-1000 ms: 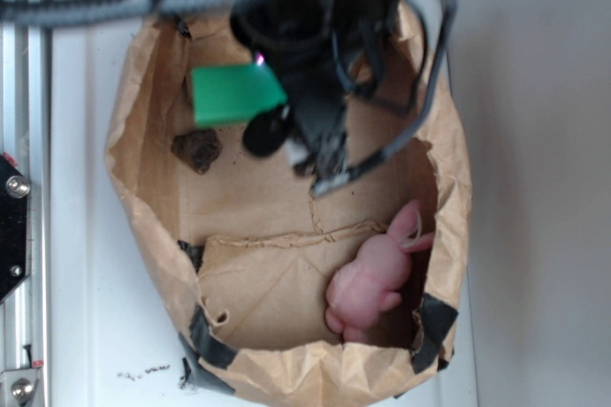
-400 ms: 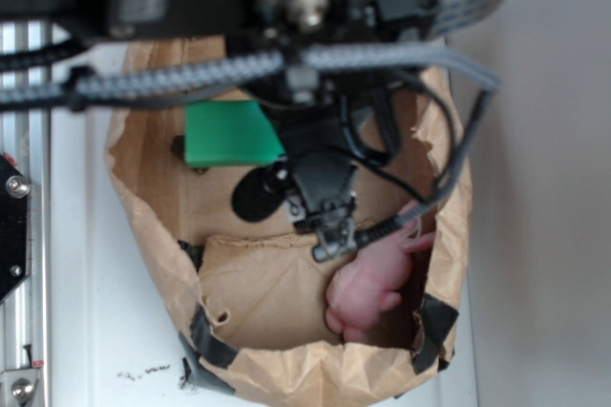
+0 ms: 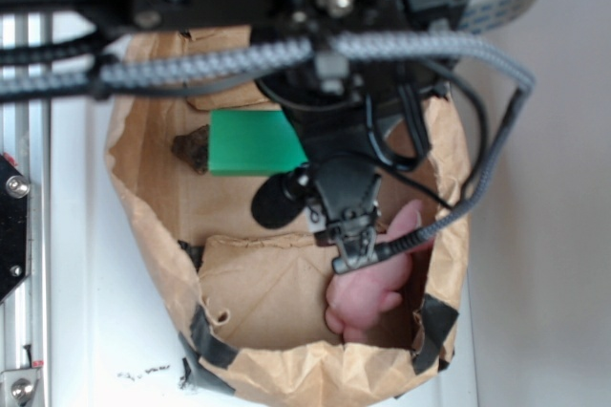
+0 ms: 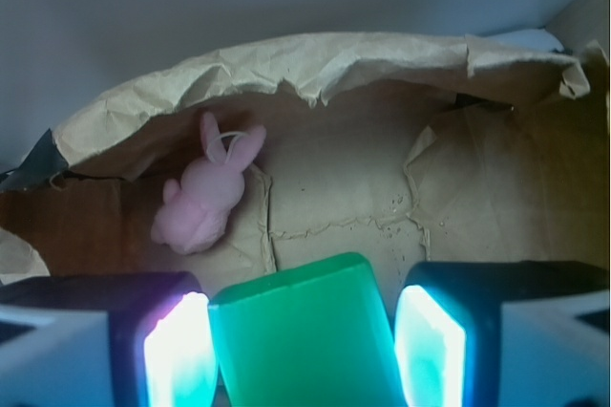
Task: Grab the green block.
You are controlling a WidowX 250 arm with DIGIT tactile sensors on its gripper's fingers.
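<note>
One gripper (image 4: 304, 340): clamped on the green block (image 4: 305, 335), lifted
Block shift: toward 3 o'clock
Brown lump (image 3: 192, 147): uncovered again, 9 o'clock of block

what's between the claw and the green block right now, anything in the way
Nothing visible. In the wrist view the green block sits directly between the two fingers of the claw, with no other object in the gap. The pink bunny lies well beyond it.
</note>
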